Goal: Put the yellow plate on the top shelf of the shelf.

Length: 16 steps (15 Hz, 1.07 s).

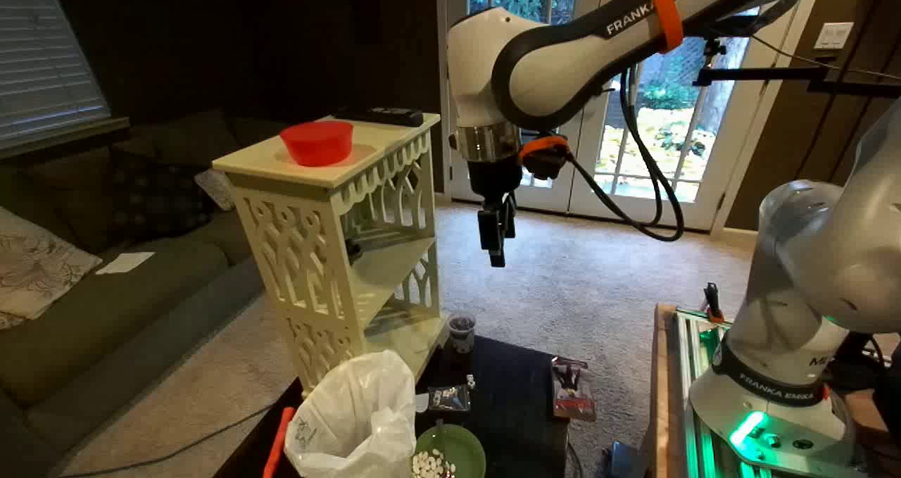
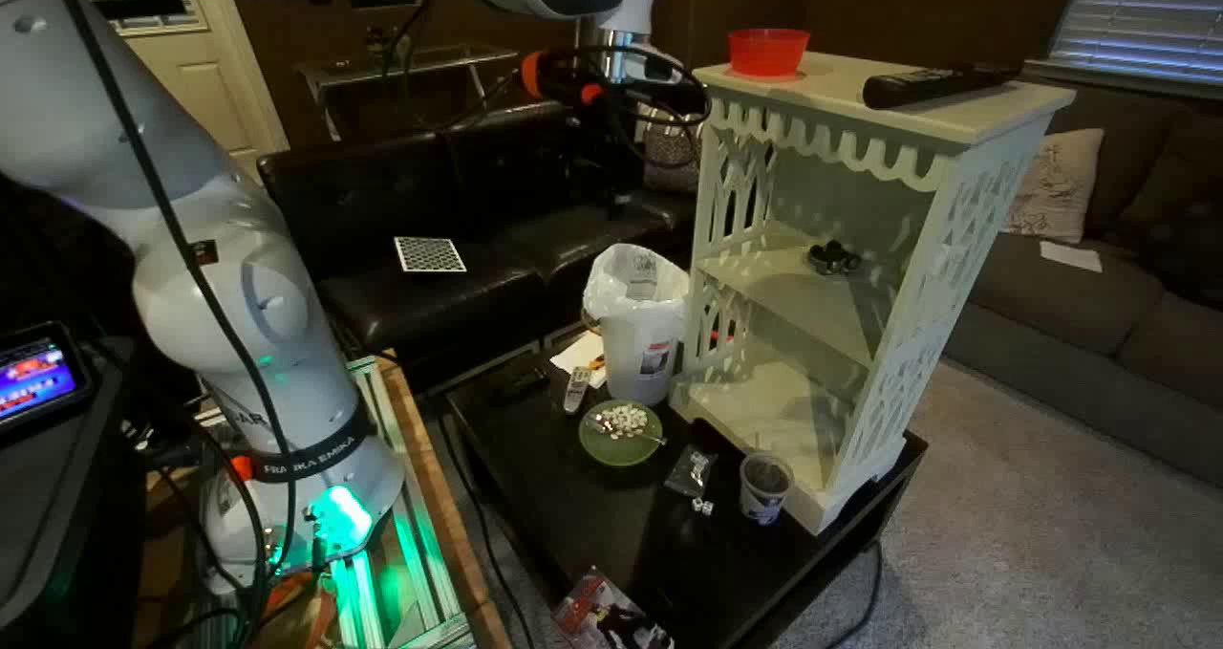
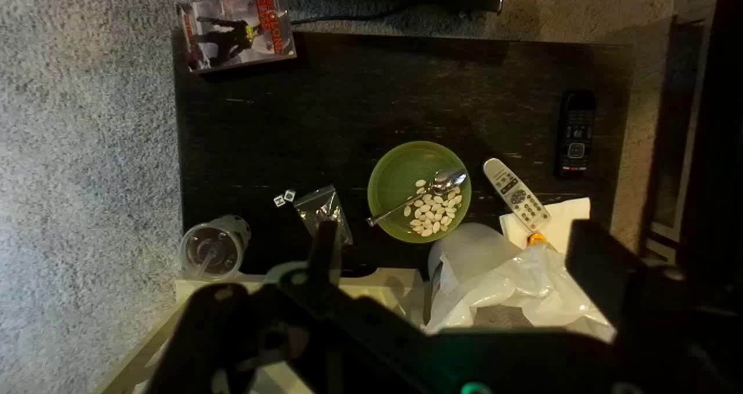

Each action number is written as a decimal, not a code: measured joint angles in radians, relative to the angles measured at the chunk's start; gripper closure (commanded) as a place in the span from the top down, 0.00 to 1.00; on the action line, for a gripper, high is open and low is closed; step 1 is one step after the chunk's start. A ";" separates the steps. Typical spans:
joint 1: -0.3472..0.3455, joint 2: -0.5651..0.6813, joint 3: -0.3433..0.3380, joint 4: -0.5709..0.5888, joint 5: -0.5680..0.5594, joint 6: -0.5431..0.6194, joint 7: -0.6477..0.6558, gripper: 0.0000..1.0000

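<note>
A round, shallow olive-green plate [image 3: 395,173] lies on the low dark table with white seeds and a spoon in it. It shows in both exterior views [image 1: 468,450] [image 2: 611,453]. It is the only plate in view; I cannot tell surely whether it is the yellow plate. The cream shelf [image 1: 373,147] stands upright on the table and also shows here [image 2: 831,80]; its edge is in the wrist view [image 3: 400,278]. My gripper [image 1: 498,242] points down beside the shelf, below its top board and above the table. In the wrist view its fingers [image 3: 458,246] are wide apart with nothing held.
A red bowl [image 1: 317,143] and a black remote [image 2: 917,87] lie on the top board. A dark object [image 2: 833,257] sits on the middle shelf. A bin with a white bag [image 2: 638,343] stands beside the plate. A clear cup [image 3: 215,249], grey remote [image 3: 516,194] and case [image 3: 238,31] are around.
</note>
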 measured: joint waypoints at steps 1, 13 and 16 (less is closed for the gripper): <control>0.000 0.000 0.000 0.000 0.000 0.000 0.000 1.00; -0.098 0.291 -0.129 -0.088 0.186 0.500 0.089 1.00; -0.130 0.425 -0.142 -0.157 0.370 0.697 0.048 1.00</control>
